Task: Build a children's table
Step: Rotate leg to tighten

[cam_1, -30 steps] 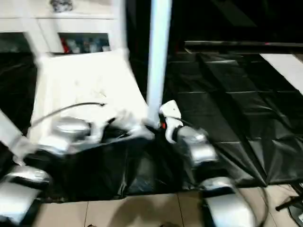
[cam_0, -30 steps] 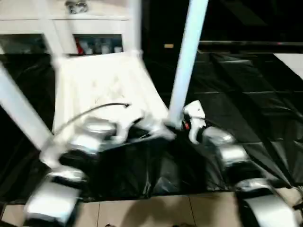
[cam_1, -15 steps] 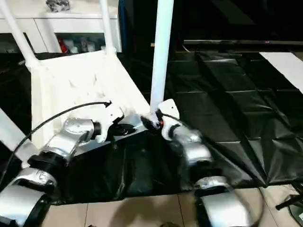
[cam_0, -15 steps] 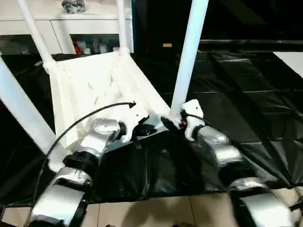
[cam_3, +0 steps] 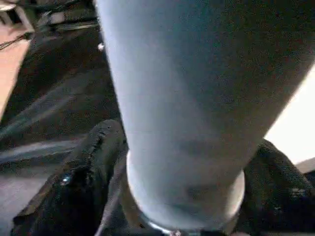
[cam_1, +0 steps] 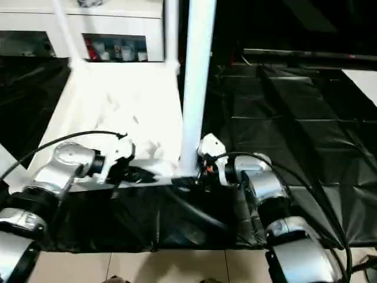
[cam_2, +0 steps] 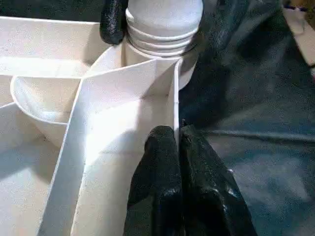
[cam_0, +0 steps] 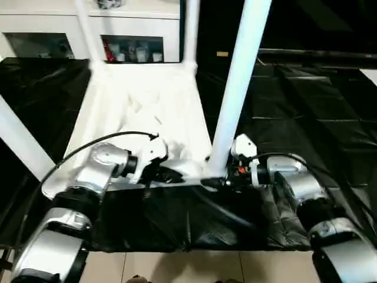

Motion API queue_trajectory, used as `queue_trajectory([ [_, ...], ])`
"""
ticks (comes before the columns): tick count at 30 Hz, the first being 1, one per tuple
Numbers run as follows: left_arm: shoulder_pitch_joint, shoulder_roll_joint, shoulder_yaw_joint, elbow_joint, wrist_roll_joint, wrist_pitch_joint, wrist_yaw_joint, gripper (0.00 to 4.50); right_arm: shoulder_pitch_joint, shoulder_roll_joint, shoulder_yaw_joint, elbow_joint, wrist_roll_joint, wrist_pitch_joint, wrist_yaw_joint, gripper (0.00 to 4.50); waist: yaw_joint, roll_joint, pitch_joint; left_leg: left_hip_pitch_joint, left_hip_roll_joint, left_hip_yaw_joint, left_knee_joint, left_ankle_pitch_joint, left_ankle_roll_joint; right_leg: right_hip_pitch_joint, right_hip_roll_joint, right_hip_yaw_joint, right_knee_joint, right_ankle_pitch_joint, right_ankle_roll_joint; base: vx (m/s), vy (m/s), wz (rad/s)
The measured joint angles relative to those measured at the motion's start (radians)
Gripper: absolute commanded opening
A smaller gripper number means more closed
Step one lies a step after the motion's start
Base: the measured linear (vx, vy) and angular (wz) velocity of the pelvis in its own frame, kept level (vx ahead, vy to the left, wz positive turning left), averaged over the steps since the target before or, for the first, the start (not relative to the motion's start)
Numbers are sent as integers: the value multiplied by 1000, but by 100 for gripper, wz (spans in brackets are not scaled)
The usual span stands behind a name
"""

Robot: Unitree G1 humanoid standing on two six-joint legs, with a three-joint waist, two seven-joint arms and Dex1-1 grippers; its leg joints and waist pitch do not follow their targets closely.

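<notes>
The white tabletop [cam_0: 147,100] lies upside down on black sheeting, ribbed underside up, with four white tube legs standing in its corner sockets. My left gripper [cam_0: 168,175] is at the near rim, shut on the rim wall [cam_2: 175,105] beside the near right socket. The near right leg [cam_0: 238,82] rises from that socket. My right gripper [cam_0: 215,181] is shut around this leg's base [cam_3: 182,98], one black finger [cam_3: 91,167] on each side. In the left wrist view the leg's ringed end [cam_2: 165,19] sits in the socket, with a finger of the right gripper [cam_2: 112,22] against it.
Black plastic sheeting [cam_0: 306,100] covers the floor around the tabletop, with beige tiles [cam_0: 194,268] at the near edge. A white cabinet with glass doors [cam_0: 132,47] stands close behind the far legs [cam_0: 189,29]. The near left leg [cam_0: 20,141] leans out on the left.
The whole picture has shifted, so the camera moved. My right forearm has swung out and now reaches the leg's base from the right. The left gripper stays at the near rim.
</notes>
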State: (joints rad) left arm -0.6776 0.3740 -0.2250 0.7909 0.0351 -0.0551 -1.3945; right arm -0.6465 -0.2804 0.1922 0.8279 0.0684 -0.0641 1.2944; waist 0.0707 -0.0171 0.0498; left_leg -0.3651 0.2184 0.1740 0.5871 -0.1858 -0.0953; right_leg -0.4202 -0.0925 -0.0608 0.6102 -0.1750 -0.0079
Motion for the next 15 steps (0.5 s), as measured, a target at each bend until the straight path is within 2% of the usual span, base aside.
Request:
queue_trajectory([
  [7,-3,10,-6,10,-3,-11,-56,0,-14,-4,12,1,2,36,72,277,4,-1,0,1,2,0,0,0,0,1,0,-2,0,0,0,0,0,0],
  [15,-4,8,-1,20,-4,-11,-49,0,-8,2,1,-1,4,58,68,268,9,-1,-1,1,3,0,0,0,0,3,0,-3,1,0,0,0,0,0],
])
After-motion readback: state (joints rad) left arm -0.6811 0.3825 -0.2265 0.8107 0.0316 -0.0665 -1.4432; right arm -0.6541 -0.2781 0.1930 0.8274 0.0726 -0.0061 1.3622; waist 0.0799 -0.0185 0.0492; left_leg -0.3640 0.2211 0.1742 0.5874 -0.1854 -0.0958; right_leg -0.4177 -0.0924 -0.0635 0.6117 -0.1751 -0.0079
